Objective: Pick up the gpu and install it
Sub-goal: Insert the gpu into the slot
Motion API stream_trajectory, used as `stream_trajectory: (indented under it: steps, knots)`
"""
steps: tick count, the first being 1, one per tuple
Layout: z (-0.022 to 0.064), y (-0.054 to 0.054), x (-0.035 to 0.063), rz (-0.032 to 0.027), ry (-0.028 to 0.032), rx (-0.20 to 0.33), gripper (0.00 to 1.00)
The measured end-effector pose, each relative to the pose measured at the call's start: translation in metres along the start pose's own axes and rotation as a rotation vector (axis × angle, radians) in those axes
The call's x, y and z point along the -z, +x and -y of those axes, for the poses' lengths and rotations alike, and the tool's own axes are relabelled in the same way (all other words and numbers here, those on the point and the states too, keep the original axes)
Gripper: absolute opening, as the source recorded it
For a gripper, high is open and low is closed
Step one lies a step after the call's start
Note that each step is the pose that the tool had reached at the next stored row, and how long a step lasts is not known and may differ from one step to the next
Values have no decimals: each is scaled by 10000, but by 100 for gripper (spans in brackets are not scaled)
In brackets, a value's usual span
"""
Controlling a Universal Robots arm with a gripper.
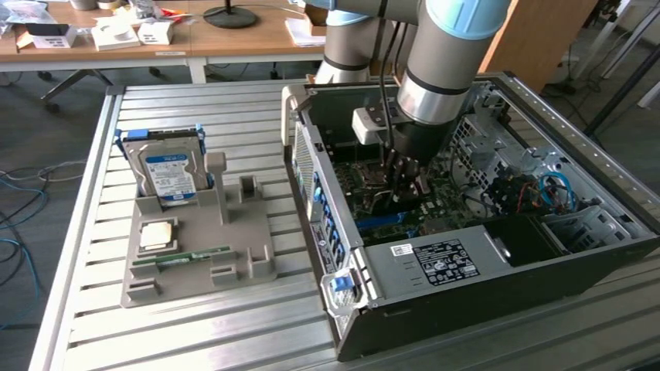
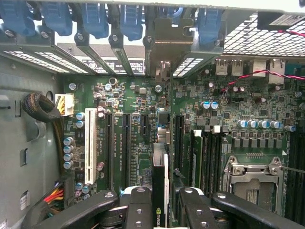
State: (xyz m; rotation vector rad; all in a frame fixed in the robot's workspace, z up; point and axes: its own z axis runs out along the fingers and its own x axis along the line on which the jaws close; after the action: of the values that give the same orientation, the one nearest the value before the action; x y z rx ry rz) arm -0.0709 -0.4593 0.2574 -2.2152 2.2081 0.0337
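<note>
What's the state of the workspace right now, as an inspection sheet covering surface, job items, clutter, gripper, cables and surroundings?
Surface: slatted metal table bearing an open computer case.
Job's things: gpu edge-on over the motherboard slots.
Clutter: grey holder with hard drive, memory stick and square chip.
Grippers: the gripper is inside the case, shut on the gpu.
Cables: red-black wire and blue cables in the case; loose cables on the floor.
Surroundings: wooden desks with boxes.

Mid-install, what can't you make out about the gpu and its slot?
- Wrist view: the gpu sits edge-on in the tool. Its own body covers its connector edge and the slot beneath, so seating cannot be judged.
- Exterior view: the arm and tool block the card's lower edge and the slot.
</note>
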Motion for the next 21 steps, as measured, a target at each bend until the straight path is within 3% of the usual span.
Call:
stream_trajectory:
  steps: [21]
  knots:
    - [0,0,-11,0,0,0,26]
